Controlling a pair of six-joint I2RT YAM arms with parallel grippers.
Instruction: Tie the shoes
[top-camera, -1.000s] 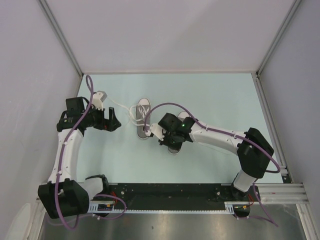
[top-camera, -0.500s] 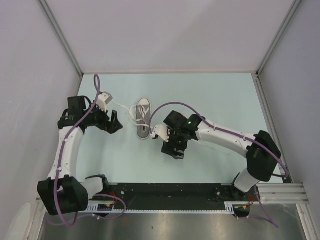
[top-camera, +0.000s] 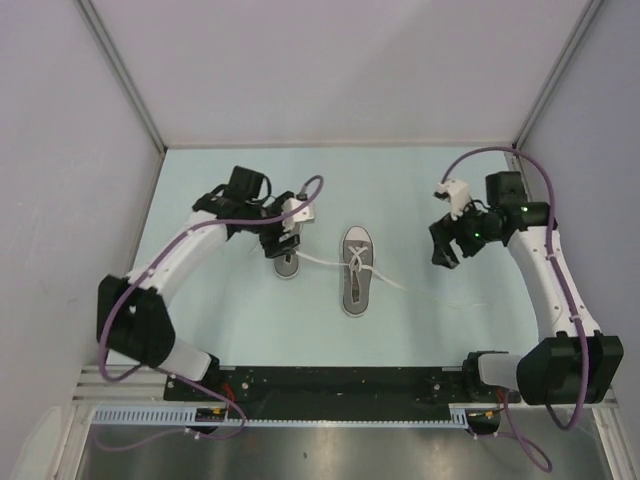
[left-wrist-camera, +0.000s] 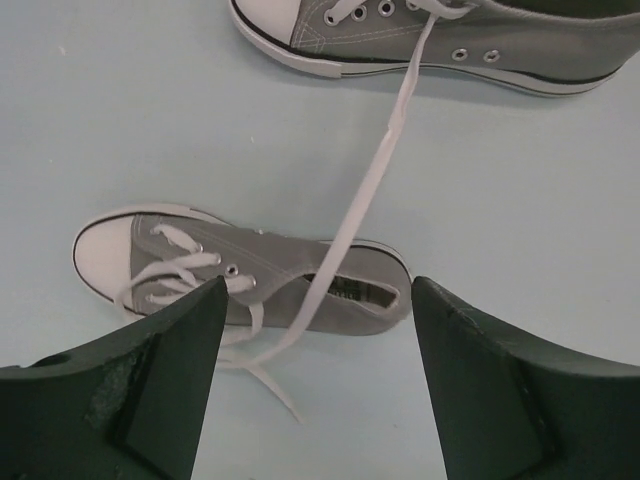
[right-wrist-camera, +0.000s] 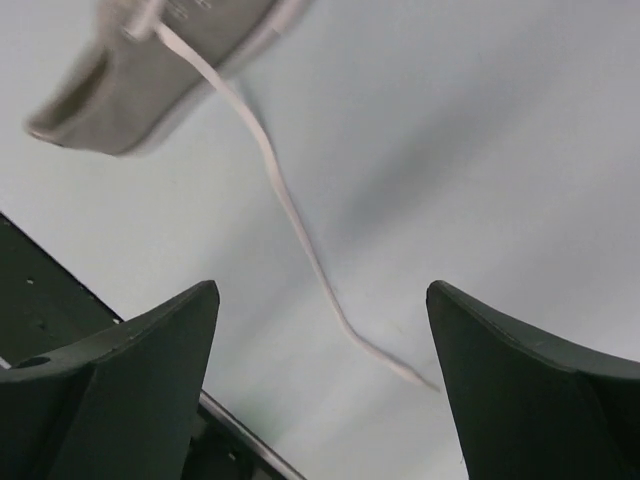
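Observation:
Two grey shoes with white toe caps lie on the pale table. The larger-looking shoe sits at the centre, toe away from me, its white laces trailing left and right. My left gripper partly covers the other shoe. In the left wrist view that shoe lies just beyond my open left gripper, with a loose lace from the farther shoe draped over it. My right gripper hangs open at the right, holding nothing; a lace end lies under its gap.
Grey walls close in the table on three sides. The black base rail runs along the near edge and shows in the right wrist view. A thin lace end lies on the table right of the centre shoe.
My right gripper opened, let go and swung away to the far right, uncovering the centre shoe. My left arm swung right and now hangs over the left shoe.

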